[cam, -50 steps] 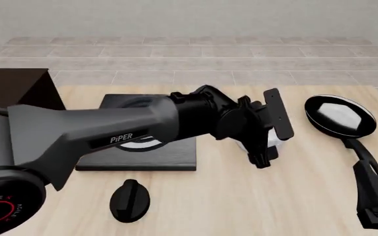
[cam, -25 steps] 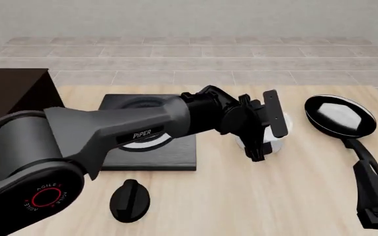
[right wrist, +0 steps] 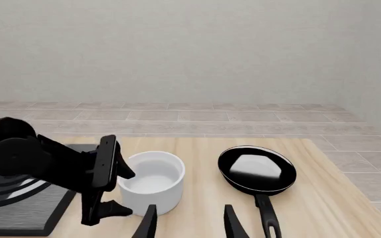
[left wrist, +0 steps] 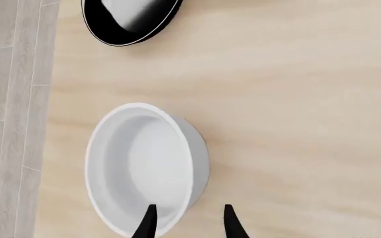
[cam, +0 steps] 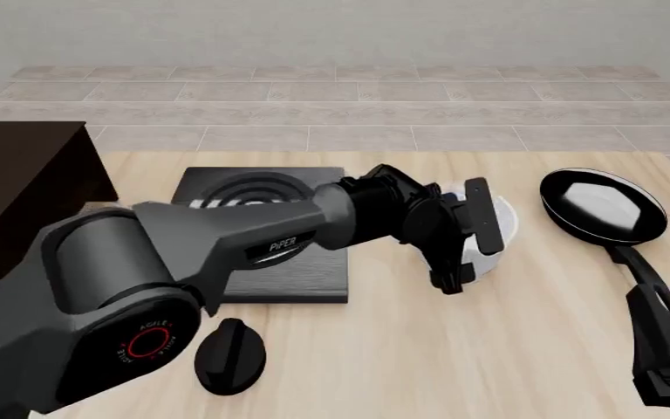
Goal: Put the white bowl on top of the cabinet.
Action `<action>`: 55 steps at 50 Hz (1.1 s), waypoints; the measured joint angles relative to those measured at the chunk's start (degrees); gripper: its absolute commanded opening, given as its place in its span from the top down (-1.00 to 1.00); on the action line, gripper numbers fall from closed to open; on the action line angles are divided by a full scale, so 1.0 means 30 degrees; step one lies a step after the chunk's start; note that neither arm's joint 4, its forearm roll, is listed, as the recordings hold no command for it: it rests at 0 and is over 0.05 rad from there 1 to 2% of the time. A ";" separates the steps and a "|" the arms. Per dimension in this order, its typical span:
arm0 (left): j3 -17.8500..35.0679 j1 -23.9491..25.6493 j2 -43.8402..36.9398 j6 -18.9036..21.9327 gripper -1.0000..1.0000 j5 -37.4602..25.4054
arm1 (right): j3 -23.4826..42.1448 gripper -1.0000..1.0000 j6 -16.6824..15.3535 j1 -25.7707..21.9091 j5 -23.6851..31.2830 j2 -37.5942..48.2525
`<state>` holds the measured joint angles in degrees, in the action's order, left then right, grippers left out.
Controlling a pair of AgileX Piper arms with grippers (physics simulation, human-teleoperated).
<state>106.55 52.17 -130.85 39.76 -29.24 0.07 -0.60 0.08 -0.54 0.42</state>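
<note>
The white bowl (cam: 492, 229) stands upright on the table between the stove plate and the pan; it also shows in the left wrist view (left wrist: 147, 168) and the right wrist view (right wrist: 154, 181). My left gripper (cam: 466, 253) (left wrist: 187, 225) is open at the bowl's side, with one finger inside the rim and one outside the wall. It also shows in the right wrist view (right wrist: 119, 191). The dark brown cabinet (cam: 21, 175) stands at the far left, with nothing on top. My right gripper (cam: 652, 319) (right wrist: 189, 223) is open and empty at the near right.
A black frying pan (cam: 603, 205) (right wrist: 257, 168) (left wrist: 131, 20) lies right of the bowl, its handle pointing toward my right gripper. A flat black stove plate (cam: 300, 279) with white rings lies under my left arm. A black knob (cam: 230, 353) lies in front of it.
My left arm has swung lower and reached further, uncovering the stove rings. Its gripper has settled a little lower over the bowl's wall. The right arm has not moved, but the bowl has shifted a little toward the near right.
</note>
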 measured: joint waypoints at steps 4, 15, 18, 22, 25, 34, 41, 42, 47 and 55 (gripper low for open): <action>0.0407 -0.0018 -0.0438 -0.0069 -1.00 -0.0395 | -0.0002 -1.00 -0.0001 -0.0001 -0.0018 0.0016; 0.1683 0.0058 -0.1473 -0.0116 -1.00 -0.1155 | -0.0006 -1.00 0.0000 -0.0003 -0.0094 0.0089; 0.2097 0.0070 -0.1745 -0.0113 -1.00 -0.1375 | -0.0006 -1.00 -0.0001 -0.0003 -0.0112 0.0108; 0.2659 0.0043 -0.2125 -0.0066 -1.00 -0.1684 | -0.0007 -1.00 -0.0002 -0.0004 -0.0154 0.0149; 0.3069 0.0019 -0.2364 -0.0006 -1.00 -0.1928 | -0.0007 -1.00 -0.0001 -0.0003 -0.0190 0.0186; 0.4259 -0.0177 -0.2898 0.0172 1.00 -0.2413 | -0.0008 -1.00 -0.0002 -0.0003 -0.0235 0.0230; 0.3861 -0.0335 -0.2856 0.0841 1.00 -0.2518 | -0.0009 -1.00 -0.0003 -0.0002 -0.0227 0.0221; 0.3849 -0.0398 -0.2806 0.0874 1.00 -0.2488 | -0.0009 -1.00 -0.0003 -0.0002 -0.0220 0.0215; 0.3636 -0.0500 -0.2692 0.1095 1.00 -0.2338 | -0.0006 -1.00 -0.0004 -0.0002 -0.0165 0.0160; 0.2666 -0.0751 -0.2292 0.1458 1.00 -0.1477 | -0.0004 -1.00 -0.0004 -0.0002 -0.0121 0.0118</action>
<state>114.54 49.92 -137.73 44.13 -33.67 0.06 -0.61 0.08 -0.90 0.77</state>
